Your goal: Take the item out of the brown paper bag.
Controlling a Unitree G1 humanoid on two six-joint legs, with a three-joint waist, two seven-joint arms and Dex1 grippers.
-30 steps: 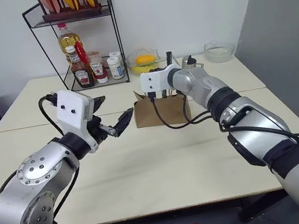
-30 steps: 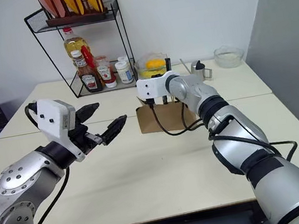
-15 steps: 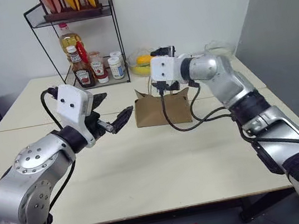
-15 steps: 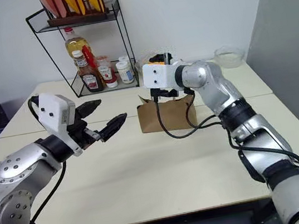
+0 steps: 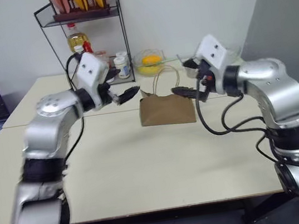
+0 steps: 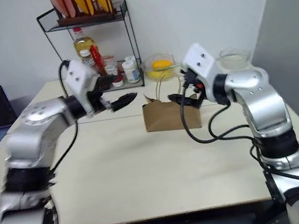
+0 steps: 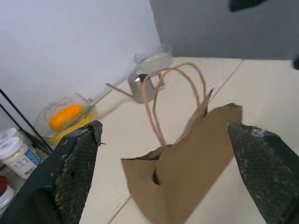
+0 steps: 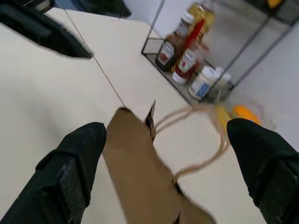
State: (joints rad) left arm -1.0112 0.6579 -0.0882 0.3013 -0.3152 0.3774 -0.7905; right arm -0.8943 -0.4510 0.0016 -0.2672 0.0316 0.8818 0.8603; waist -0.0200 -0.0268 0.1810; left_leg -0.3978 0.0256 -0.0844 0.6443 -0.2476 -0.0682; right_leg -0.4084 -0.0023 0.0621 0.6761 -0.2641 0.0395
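Left eye view: the brown paper bag [image 5: 167, 110] stands upright on the pale worktop [image 5: 146, 163], its looped cord handles raised above the mouth. The left hand [image 5: 126, 94] hovers just left of the bag's top edge, fingers spread, gripping nothing. The right hand [image 5: 187, 92] hovers just right of the bag's top, fingers also apart and empty. Behind the bag to its left stands a black wire rack [image 5: 84, 43] with bottles; directly behind the bag sits a glass bowl [image 5: 150, 62] with yellow fruit.

Left wrist view: both fingers [image 7: 74, 172] stand wide, the bag between them and apart from both. No packet can be made out at the bag's mouth.

Right wrist view: the fingers [image 8: 77, 163] are spread wide on either side of the bag, not touching it; the bag's handles are blurred.
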